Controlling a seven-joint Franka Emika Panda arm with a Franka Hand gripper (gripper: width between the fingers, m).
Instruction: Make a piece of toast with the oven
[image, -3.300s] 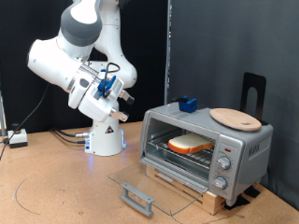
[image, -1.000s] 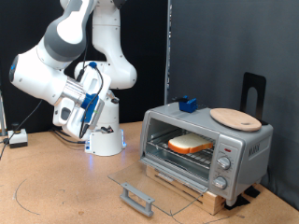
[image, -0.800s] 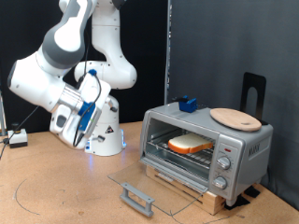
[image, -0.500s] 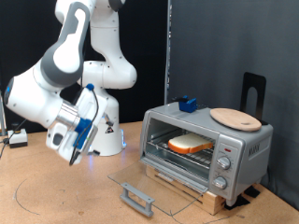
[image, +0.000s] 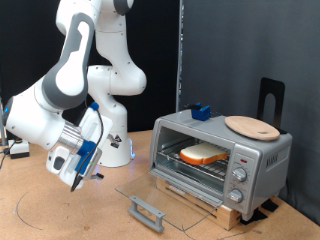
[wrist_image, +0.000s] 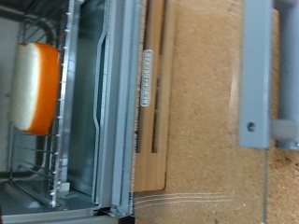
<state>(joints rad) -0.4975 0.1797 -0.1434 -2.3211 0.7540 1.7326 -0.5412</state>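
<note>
The piece of toast lies flat on the wire rack inside the oven, pale on top with an orange-brown crust. The oven's glass door hangs open, lying flat, with its grey handle towards the exterior view's bottom. My gripper hangs low over the table at the exterior view's left, well apart from the oven and pointed towards it, with nothing seen in it. The wrist view shows the toast, the oven's front frame and the door handle; my fingers do not show there.
A round tan wooden plate and a small blue object sit on top of the oven. A black stand rises behind it. The oven stands on a wooden board. Cables lie on the table at the left.
My arm has swung down and to the exterior view's left, lowering the hand towards the table. The toast, oven and open door have not moved.
</note>
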